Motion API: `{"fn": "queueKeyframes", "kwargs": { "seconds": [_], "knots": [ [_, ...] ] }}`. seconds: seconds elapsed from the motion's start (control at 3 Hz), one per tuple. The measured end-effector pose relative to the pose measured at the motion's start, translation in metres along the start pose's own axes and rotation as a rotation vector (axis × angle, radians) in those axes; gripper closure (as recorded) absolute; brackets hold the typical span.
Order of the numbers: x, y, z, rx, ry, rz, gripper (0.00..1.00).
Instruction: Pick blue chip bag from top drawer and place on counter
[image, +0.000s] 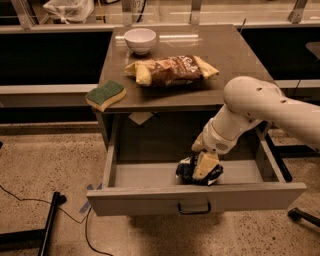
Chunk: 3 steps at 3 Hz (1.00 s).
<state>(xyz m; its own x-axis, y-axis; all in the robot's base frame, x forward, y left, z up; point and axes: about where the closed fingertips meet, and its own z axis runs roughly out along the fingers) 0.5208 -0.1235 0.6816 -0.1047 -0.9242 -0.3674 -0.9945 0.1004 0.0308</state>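
The top drawer (150, 200) is pulled out under the counter (240, 60). The blue chip bag (187, 172), dark blue and crumpled with white patches, lies in the drawer near the middle of its front. My gripper (204, 171) reaches down into the drawer from the right, and its cream tip sits right on the bag, covering the bag's middle. My white arm (260, 105) comes in from the right, across the counter's front corner.
On the counter are a brown-and-yellow snack bag (170, 70), a white bowl (140, 40) at the back and a green-and-yellow sponge (105, 95) at the front left edge. A black stand leg and a cable (47, 220) lie on the floor at the left.
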Motion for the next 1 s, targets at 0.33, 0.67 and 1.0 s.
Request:
{"fn": "queueKeyframes", "kwargs": {
  "seconds": [0.33, 0.67, 1.0],
  "knots": [
    [0.004, -0.003, 0.009, -0.004, 0.006, -0.002, 0.36],
    [0.001, 0.001, 0.017, -0.013, -0.001, -0.037, 0.55],
    [-0.015, 0.005, 0.005, -0.001, -0.061, -0.121, 0.78]
  ]
}}
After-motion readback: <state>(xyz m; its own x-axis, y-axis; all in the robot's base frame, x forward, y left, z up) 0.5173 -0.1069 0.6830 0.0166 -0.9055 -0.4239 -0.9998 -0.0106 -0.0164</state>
